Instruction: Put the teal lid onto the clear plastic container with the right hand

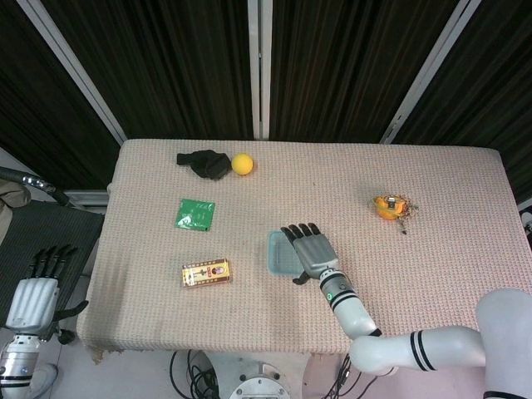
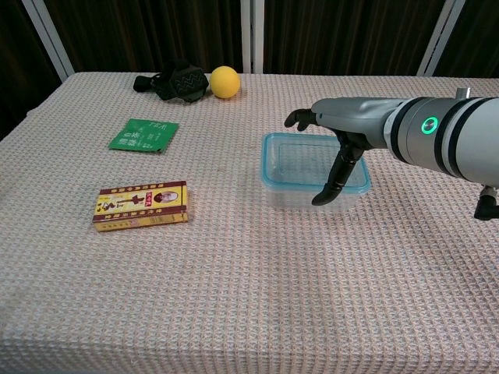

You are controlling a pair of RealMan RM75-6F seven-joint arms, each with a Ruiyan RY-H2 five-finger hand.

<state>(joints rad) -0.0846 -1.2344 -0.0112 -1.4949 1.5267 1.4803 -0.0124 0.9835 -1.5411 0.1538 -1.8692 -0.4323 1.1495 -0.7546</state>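
Note:
The clear plastic container [image 2: 296, 175] stands mid-table with the teal lid [image 2: 274, 142] seated as a teal rim around its top; it also shows in the head view [image 1: 277, 253]. My right hand [image 2: 337, 139] hovers over the container's right half, palm down, fingers stretched out and apart, holding nothing. Its thumb points down at the lid's front right edge; contact there is unclear. In the head view the right hand [image 1: 312, 249] covers the right part of the container. My left hand [image 1: 35, 293] hangs off the table at the lower left, fingers apart and empty.
A yellow ball [image 2: 224, 82] and a black object [image 2: 178, 83] lie at the far edge. A green packet [image 2: 143, 135] and a red-and-yellow box [image 2: 141, 205] sit left of the container. An orange item [image 1: 388, 205] lies at the right.

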